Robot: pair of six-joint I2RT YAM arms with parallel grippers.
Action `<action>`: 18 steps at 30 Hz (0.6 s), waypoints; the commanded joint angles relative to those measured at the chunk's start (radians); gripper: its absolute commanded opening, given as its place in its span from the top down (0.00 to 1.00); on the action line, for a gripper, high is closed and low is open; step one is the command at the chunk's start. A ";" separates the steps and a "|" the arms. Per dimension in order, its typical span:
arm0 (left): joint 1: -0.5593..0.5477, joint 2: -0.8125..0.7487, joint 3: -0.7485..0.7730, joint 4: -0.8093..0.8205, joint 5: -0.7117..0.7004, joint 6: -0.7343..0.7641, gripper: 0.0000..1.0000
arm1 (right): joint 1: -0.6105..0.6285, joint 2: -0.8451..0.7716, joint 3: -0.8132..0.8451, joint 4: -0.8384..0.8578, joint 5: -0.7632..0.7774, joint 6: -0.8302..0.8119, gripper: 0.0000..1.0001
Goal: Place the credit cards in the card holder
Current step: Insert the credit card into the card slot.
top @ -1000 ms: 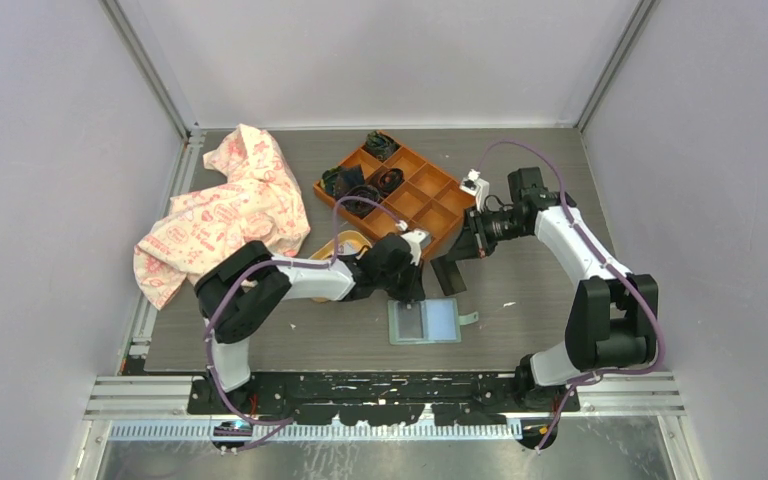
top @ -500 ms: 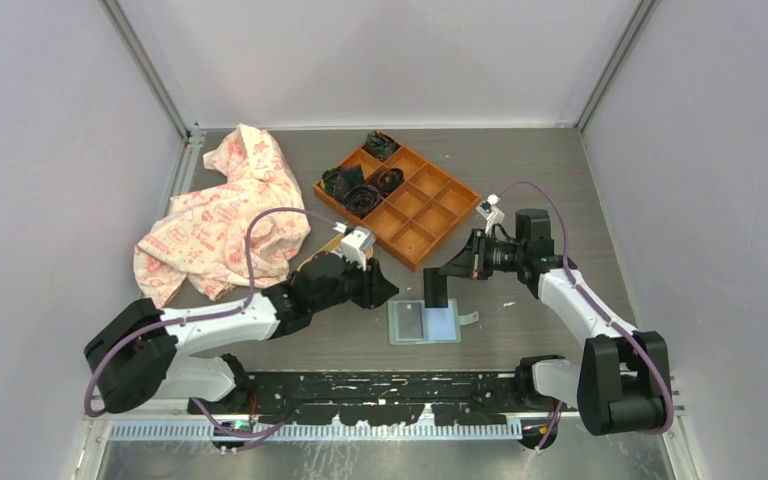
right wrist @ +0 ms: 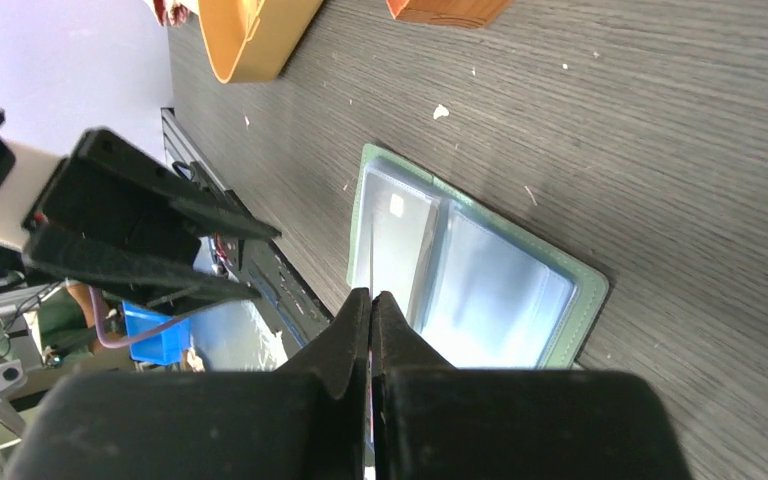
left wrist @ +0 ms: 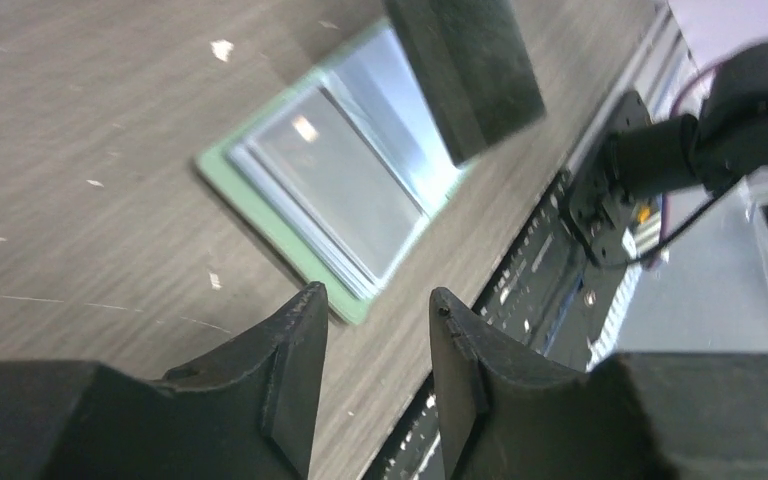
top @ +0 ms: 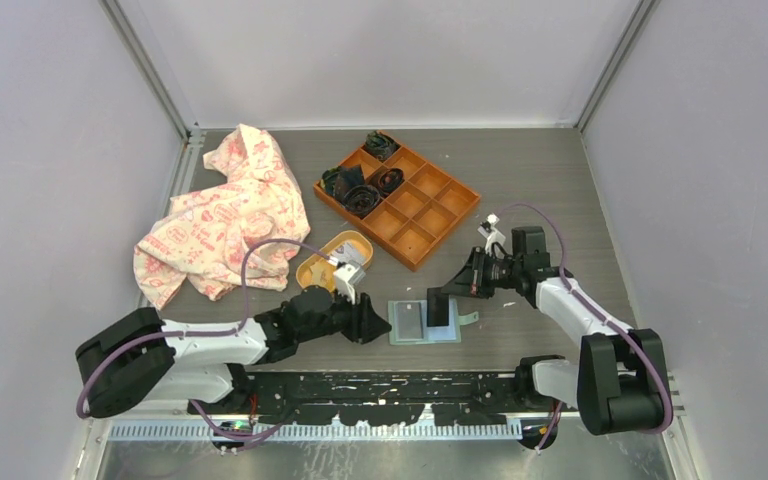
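Alignment between card and pocket is what the coming move turns on. The card holder point(top: 452, 330) lies opened flat on the bench point(top: 550, 190), close to the near edge and roughly midway between the two arms. Its long axis runs left to right and its fold runs near to far. The right tool point(top: 455, 289) is pinched shut on the black card point(top: 438, 308), which hangs over the middle of the holder, just right of the fold. In the top view the card's long side lies roughly near to far. So the right arm is the nearer one: the pockets lie directly below its tip and a little to the left. The left tool point(top: 371, 322) hangs raised just beside the holder's left edge, apart from it, jaws parted with nothing between them.

In the holder's left half a pale card point(left wrist: 345, 185) seems to sit behind clear plastic, though glare makes that uncertain. Which way the pocket mouths open I cannot tell. The right wrist view sees the black card only edge-on, nearly lost between its own fingers. The left wrist view shows it blurred and cut off at the top. Whether the card's lower edge touches the holder or hovers above it is not clear.
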 commanded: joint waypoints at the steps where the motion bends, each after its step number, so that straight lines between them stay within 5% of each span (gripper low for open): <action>1: -0.111 -0.004 -0.002 0.073 -0.115 0.075 0.56 | 0.002 0.017 -0.018 0.076 -0.023 0.032 0.99; 7: -0.165 -0.004 -0.021 0.082 -0.197 0.204 0.55 | 0.002 0.030 -0.108 0.287 -0.020 0.115 0.99; 18: -0.166 0.112 -0.052 0.197 -0.272 -0.101 0.55 | 0.005 0.071 -0.163 0.402 0.021 0.138 0.99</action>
